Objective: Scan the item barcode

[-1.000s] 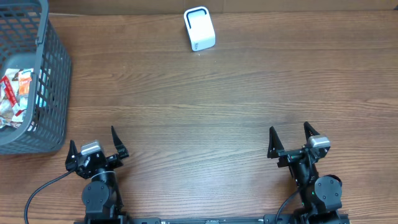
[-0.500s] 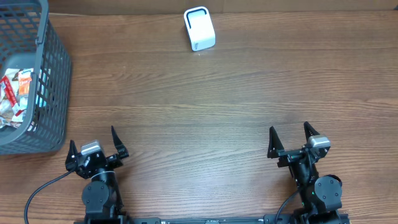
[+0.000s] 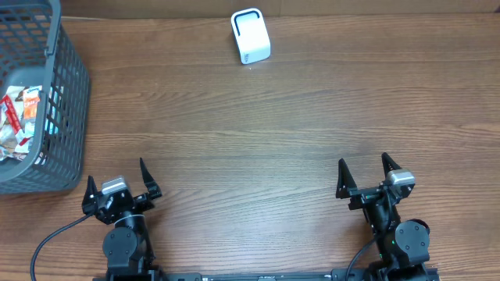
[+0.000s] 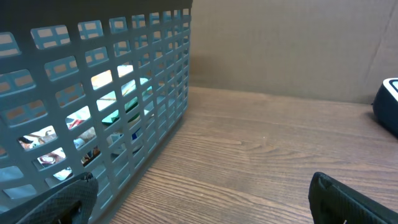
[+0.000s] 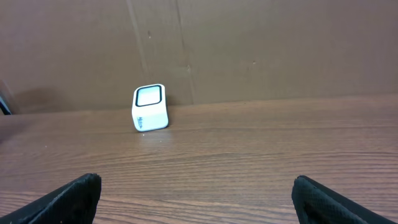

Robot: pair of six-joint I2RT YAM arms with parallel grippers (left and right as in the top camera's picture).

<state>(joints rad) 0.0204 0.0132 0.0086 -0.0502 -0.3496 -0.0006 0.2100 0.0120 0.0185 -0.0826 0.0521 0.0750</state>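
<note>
left hand (image 3: 117, 173) apart | right hand (image 3: 362, 165) apart | basket (image 3: 72, 94) holds packets (image 3: 17, 125) | scanner (image 3: 251, 36) far edge

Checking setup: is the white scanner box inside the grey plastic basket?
No, the white scanner box stands on the wooden table, outside the grey plastic basket.

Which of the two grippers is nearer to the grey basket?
The left gripper: it sits close by the basket, while the right gripper is far on the opposite side.
</note>
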